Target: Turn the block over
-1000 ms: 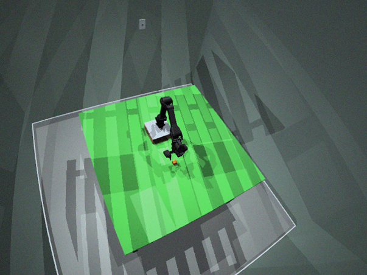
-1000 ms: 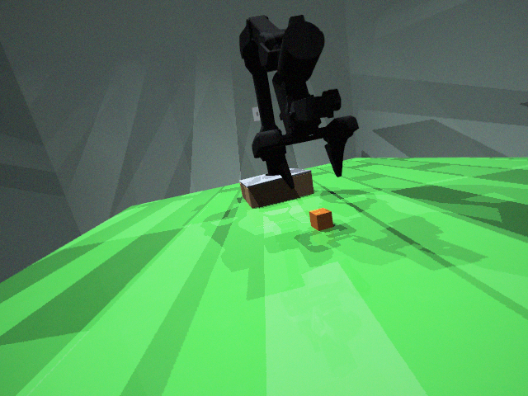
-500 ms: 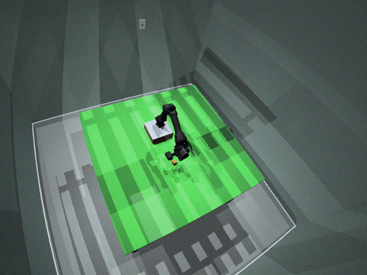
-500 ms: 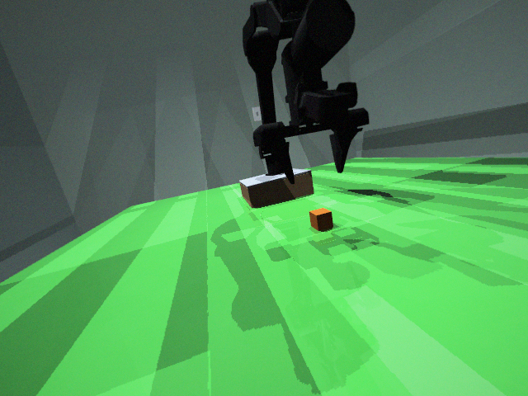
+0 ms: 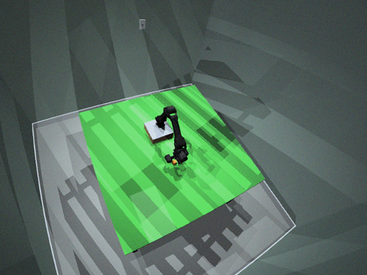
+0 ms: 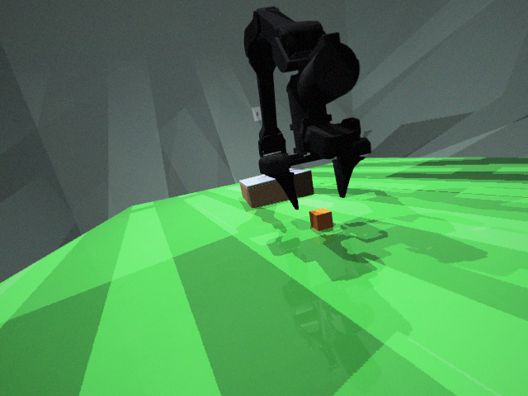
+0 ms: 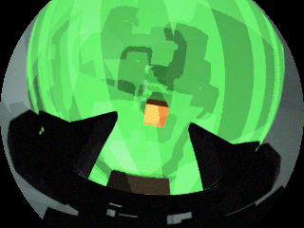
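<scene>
A small orange block [image 5: 174, 162] [image 6: 321, 219] [image 7: 156, 115] rests flat on the green table [image 5: 113, 164] [image 6: 140, 341]. Its top looks light orange and its sides darker; no clear mark can be told on the faces in view. My gripper [image 6: 319, 202] [image 7: 154, 121] is open and empty, pointing down. In the exterior view both fingertips are higher than the block, one toward each side of it, touching nothing. In the wrist view the block appears between the two fingertips. Its underside and far faces are hidden.
The arm stands on a brown box with a white top [image 5: 155, 133] [image 6: 256, 181], behind the block; part of the box also shows at the bottom of the wrist view. Patchy shadows fall over the table around the block.
</scene>
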Controlling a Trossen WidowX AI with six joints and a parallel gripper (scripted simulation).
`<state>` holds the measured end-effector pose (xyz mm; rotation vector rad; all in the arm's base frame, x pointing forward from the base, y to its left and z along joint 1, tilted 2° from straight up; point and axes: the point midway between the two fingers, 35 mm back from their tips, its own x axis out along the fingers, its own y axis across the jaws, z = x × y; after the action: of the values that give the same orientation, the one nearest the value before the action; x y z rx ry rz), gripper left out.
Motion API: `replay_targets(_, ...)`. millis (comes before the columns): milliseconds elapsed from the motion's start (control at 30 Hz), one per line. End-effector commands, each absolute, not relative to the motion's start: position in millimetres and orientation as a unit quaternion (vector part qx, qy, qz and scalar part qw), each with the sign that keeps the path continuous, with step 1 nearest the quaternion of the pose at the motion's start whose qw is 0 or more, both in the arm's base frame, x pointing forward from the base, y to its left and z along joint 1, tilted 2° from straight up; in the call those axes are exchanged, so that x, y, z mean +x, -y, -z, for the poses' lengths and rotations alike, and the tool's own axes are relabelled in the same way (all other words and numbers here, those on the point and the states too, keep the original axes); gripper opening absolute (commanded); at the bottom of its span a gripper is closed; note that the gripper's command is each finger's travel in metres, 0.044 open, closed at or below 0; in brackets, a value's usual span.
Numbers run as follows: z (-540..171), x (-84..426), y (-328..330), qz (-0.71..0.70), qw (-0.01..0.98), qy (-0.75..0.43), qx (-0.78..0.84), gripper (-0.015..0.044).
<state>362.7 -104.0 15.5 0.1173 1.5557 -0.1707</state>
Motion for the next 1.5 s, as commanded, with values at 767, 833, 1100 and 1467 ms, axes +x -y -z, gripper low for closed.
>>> replay_targets(767, 17, 361, 105, 0.079, 0.706, -0.702, 0.052, 0.0282)
replay_targets(833, 17, 361, 105, 0.079, 0.706, -0.702, 0.052, 0.023)
replay_targets(1100, 17, 361, 105, 0.079, 0.706, -0.702, 0.052, 0.0118)
replay_targets(1467, 17, 361, 105, 0.079, 0.706, -0.702, 0.052, 0.0045)
